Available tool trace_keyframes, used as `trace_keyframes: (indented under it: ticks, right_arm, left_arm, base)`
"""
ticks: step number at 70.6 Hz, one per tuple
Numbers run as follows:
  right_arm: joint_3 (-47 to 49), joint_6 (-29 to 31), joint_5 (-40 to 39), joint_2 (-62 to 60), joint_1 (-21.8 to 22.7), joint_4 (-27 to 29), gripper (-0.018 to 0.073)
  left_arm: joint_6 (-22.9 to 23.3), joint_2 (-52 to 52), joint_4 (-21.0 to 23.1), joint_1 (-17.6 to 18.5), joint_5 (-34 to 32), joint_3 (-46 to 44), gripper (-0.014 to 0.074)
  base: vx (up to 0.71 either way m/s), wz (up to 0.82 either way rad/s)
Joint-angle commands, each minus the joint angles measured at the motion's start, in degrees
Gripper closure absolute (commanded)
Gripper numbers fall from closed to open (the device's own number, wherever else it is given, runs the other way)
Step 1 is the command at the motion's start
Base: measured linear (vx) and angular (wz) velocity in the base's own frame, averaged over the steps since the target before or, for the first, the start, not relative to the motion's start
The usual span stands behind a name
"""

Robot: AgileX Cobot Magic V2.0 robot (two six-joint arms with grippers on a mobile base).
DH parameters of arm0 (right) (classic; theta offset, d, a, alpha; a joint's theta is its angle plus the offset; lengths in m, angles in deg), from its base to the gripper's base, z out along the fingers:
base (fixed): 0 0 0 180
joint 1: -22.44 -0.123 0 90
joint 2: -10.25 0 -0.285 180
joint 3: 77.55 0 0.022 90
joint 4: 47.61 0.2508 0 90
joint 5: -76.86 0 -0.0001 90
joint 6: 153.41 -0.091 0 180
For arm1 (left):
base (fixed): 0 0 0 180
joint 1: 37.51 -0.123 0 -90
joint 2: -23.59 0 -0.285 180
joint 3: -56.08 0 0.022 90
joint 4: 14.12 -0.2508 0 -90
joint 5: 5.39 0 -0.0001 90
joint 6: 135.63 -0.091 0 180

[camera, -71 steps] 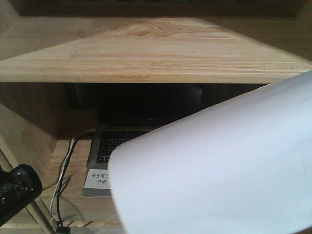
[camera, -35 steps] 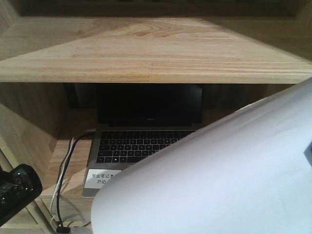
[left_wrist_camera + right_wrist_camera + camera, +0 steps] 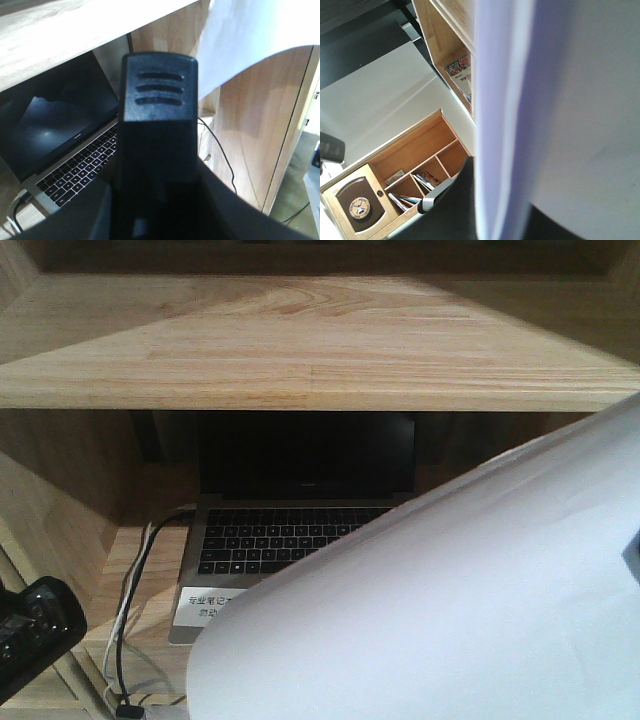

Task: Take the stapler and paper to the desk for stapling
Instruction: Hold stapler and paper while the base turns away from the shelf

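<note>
- Where front cam looks, paper (image 3: 450, 610) fills lower R: white curved sheet, held aloft in front of open laptop (image 3: 300, 490), hiding its R front corner.
- Laptop: screen dark; sits on light wood surface (image 3: 140, 570) under wide wooden board (image 3: 300, 340); white label (image 3: 200, 605) w/ printed characters on palm rest.
- Cables (image 3: 130, 590): black + white, run down L of laptop.
- Black rounded hardware (image 3: 35, 630): lower L corner; can't tell which part.
- L wrist cam: left gripper (image 3: 157, 115), black ribbed block filling ctr; can't tell if clenched or released, nor if anything is in it.
- Same cam: laptop lower L; paper top R, bowed, above wood side panel (image 3: 255, 125); thin black cable (image 3: 220, 155) near panel.
- R wrist cam: right gripper (image 3: 500, 220) clamped on paper; sheet seen edge-on, v. close, blurred; dark fingers (image 3: 460, 210) either side of it.
- Background: wooden shelf unit (image 3: 415, 145) w/ books (image 3: 422, 182); brown round-faced plaque (image 3: 360, 207).
</note>
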Motion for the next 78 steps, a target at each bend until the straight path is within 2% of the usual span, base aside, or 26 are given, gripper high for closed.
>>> trace_keyframes:
  ticks: [1, 41, 78]
  right_arm:
    - [1.6, 0.4, -2.5, 0.3, 0.3, 1.1, 0.0565]
    - [1.6, 0.4, -2.5, 0.3, 0.3, 1.1, 0.0565]
    - [1.6, 0.4, -2.5, 0.3, 0.3, 1.1, 0.0565]
  left_arm:
    - [0.0, -0.5, 2.0, 0.2, -6.2, -1.6, 0.0603]
    - [0.0, -0.5, 2.0, 0.2, -6.2, -1.6, 0.0603]
    - [0.0, -0.5, 2.0, 0.2, -6.2, -1.6, 0.0603]
  base:
    - [0.00, 0.00]
    - [-0.01, 0.06]
    - [-0.09, 0.33]
